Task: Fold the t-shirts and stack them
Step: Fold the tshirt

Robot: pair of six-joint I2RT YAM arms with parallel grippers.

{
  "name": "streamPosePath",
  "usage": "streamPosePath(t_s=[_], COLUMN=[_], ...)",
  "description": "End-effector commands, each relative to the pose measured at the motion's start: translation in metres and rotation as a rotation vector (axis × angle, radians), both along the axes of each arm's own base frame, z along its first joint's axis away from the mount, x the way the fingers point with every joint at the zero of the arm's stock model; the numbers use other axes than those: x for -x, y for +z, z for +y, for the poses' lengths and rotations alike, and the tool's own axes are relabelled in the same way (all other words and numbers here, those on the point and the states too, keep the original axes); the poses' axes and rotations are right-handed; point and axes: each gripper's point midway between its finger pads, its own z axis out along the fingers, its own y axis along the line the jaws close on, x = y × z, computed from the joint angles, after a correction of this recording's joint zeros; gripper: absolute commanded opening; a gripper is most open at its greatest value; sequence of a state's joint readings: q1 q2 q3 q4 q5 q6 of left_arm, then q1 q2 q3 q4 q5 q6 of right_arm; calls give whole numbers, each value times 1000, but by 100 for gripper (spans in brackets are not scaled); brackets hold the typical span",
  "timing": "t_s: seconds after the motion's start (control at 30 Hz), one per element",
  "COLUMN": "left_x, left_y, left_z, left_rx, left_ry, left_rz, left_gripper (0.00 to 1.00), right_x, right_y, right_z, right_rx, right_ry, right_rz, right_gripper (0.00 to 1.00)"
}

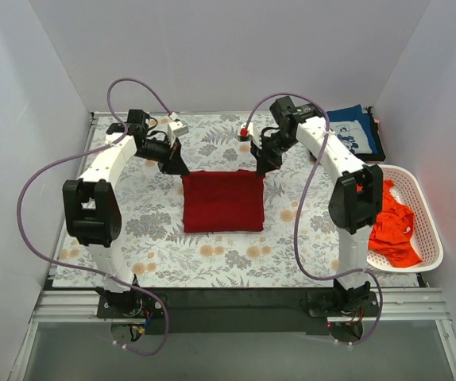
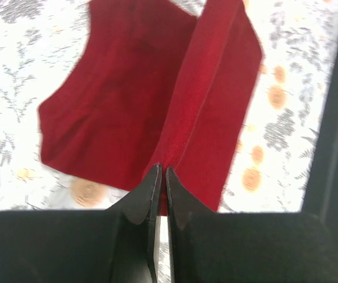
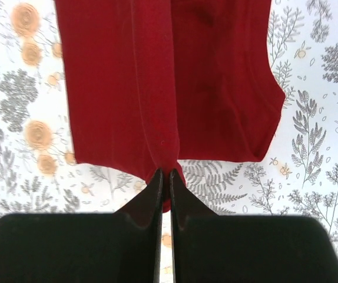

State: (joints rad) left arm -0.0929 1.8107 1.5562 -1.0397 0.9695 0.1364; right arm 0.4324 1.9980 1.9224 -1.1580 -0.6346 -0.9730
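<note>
My left end effector and my right end effector sit at the two lifted corners of the dark red t-shirt, which lies as a near-square in the middle of the floral cloth covering the desk. Each is pressed together on a thin pinch of red fabric. I take this to be a fold in progress, with the lifted edge due to travel away from me. To do it well I should move both arms at the same height and pace, hold the span between them just taut so the edge does not sag or twist, lay that edge square on the far edge, and let go only once the cloth rests flat. The wrist views show what the overhead cannot: the fingertips closed on the cloth, and a raised ridge running away from each pinch, with more red lying flat beside it. In the right wrist view the fingertips hold a small tuck at the hem. Only the overhead shows how my arms are matched and where the rest waits: the navy t-shirt at the far right corner, and the orange-red t-shirt heaped in the white basket, both well apart from the red one
</note>
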Motion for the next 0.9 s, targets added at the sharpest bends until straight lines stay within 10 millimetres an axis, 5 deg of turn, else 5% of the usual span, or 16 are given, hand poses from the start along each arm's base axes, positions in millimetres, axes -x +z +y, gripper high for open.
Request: streamPosePath(t_s=[0.0,0.27,0.5,0.6,0.77,0.87], left_x=[-38,-88,-90,-82,-71,-79], left_y=[-12,-74,-104,-98,-58,-49], left_z=[0,1,-2,-1,-1,-1], left_rx=[-16,-72,-105,-103,-67,-59], left_ry=[52,179,211,193,183,208], left_rz=[-30,13,44,41,16,-3], left_gripper=[0,0,0,0,0,0], right_x=[-14,-70,-76,-74,-70,-71], right_y=[-10,-74,-105,-98,-40,-33], right_z=[-1,-3,-6,-6,2,6], right_rx=[4,41,63,54,-41,-64], right_ry=[44,-36,-84,-92,-89,-91], right_rz=[11,58,88,87,15,10], right_gripper=[1,1,1,1,1,1])
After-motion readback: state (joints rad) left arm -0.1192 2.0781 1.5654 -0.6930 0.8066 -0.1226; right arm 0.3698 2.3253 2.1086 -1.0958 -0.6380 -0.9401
